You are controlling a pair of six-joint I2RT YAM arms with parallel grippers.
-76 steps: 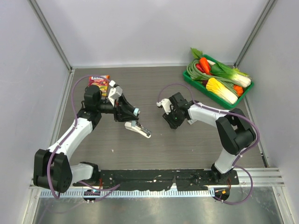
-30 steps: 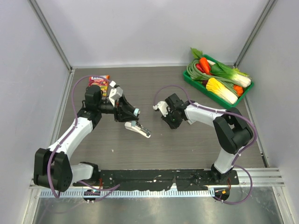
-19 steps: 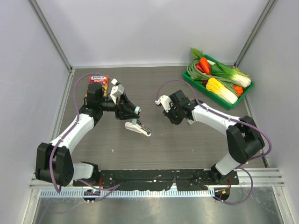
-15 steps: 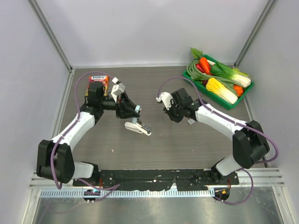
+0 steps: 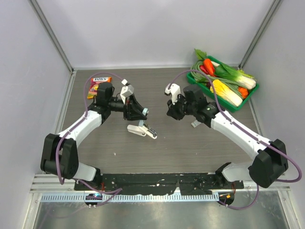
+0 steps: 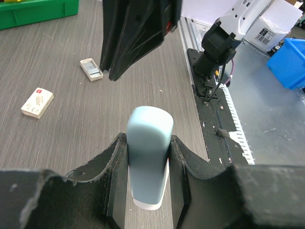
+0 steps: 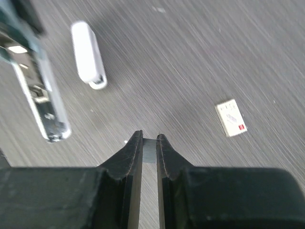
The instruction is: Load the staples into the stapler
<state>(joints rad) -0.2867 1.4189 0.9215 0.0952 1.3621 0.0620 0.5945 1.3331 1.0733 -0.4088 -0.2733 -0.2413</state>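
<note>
**Wood-grain table: stapler presented, staples box lying aside**

Dark wood-grain table (image 5: 171,157) carries everything you need. Your left gripper (image 6: 148,143) is closed around a light-blue stapler (image 6: 148,126), pointing it toward the other arm. I judge that this steadies it for loading.

Your right gripper (image 7: 149,138) hangs over the table with its fingertips pinched almost together. A thin grey strip (image 7: 149,151) shows between them, probably a row of staples. A bare metal rail (image 7: 40,102) and a white stapler (image 7: 88,55) sit ahead and to its left. I cannot tell which stapler owns the rail.

The staples box (image 7: 231,124) lies flat on the table, red mark up. It is ahead and to the right of the right fingertips, apart from them. From the left wrist it lies off to the left, near a small open tray (image 6: 90,69).
</note>
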